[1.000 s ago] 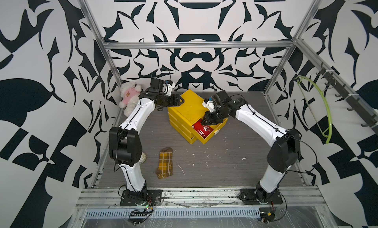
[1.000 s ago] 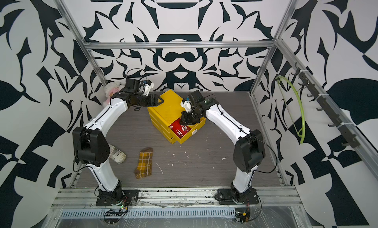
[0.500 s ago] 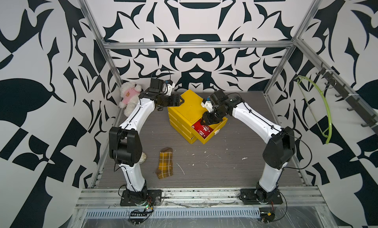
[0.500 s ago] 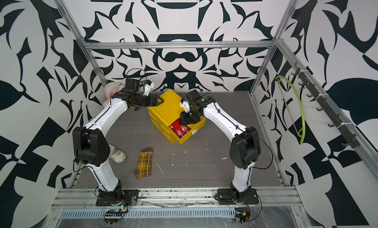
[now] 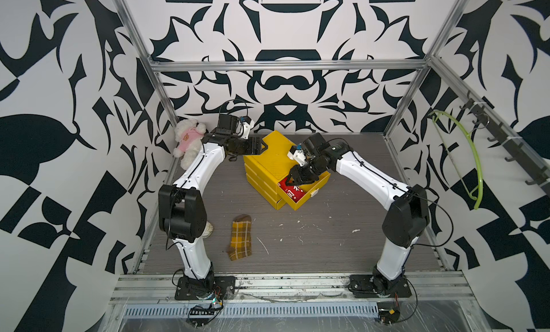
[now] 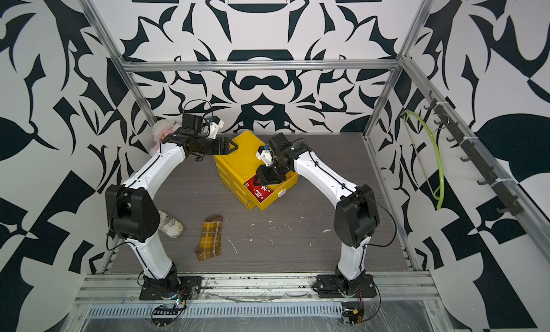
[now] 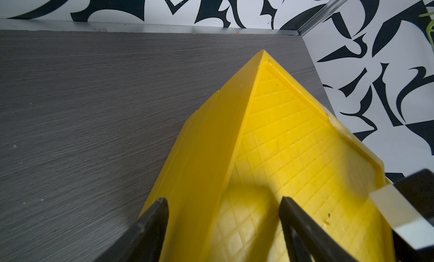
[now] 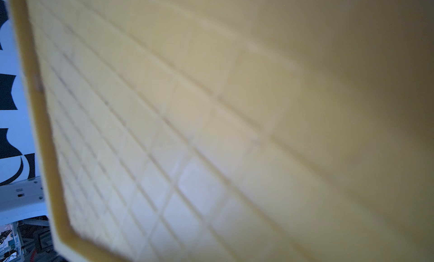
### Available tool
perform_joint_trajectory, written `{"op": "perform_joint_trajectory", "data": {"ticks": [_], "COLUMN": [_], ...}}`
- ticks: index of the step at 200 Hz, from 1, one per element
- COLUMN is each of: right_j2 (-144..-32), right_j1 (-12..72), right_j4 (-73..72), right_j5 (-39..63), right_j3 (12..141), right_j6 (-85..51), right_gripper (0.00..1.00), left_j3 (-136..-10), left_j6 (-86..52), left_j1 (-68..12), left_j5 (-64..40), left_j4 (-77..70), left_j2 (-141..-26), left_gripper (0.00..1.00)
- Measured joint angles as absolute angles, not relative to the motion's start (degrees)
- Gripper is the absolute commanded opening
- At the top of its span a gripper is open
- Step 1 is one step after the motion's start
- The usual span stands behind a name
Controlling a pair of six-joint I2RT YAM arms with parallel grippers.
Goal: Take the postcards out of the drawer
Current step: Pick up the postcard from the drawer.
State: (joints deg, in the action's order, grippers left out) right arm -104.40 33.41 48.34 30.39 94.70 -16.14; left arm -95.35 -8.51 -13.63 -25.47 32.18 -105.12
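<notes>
Yellow box (image 5: 268, 160) stands on the table (image 5: 327, 241), and the left gripper (image 5: 263, 145), open, sits around its back corner, likely to keep it from sliding. The red postcards (image 5: 293, 193) lie in the pulled-out drawer (image 5: 311, 193). The right gripper (image 5: 295, 181) is just over them, jaws a little apart.

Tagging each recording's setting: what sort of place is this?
Most likely a lab robot cell, not a home: patterned walls on an aluminium frame, a left arm and right arm bolted to a rail, scattered props like the sock.
</notes>
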Motion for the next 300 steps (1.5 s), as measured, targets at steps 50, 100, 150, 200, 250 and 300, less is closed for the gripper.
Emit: {"op": "perform_joint_trajectory", "data": {"ticks": [50, 100, 150, 200, 250, 300], "right_j2": [-104.4, -104.88, -105.86, -105.65, -105.38, -104.12], "right_j1": [34.24, 34.28, 33.17, 30.83, 28.69, 26.22], "right_j4": [47.53, 49.58, 52.07, 51.51, 51.03, 48.01], "right_j5": [31.05, 32.08, 33.39, 35.24, 37.95, 40.97], "right_j3": [94.35, 96.49, 98.21, 98.15, 98.06, 95.92], "right_j6": [-17.63, -21.41, -26.59, -31.62, -34.87, -37.95], "right_gripper": [0.21, 0.17, 0.16, 0.14, 0.14, 0.15], "left_j3": [-95.37, -95.37, -95.37, -95.35, -95.18, -95.0], "left_j6": [-8.45, -8.45, -8.49, -8.58, -8.71, -9.08], "left_j1": [-13.61, -13.61, -13.61, -13.61, -13.63, -13.69], "left_j5": [-25.45, -25.43, -25.5, -25.45, -25.45, -25.58], "left_j4": [32.21, 32.18, 32.18, 32.14, 31.97, 31.81], "left_j2": [-105.14, -105.12, -105.12, -105.1, -105.01, -104.95], "left_gripper": [0.79, 0.79, 0.79, 0.79, 0.79, 0.8]}}
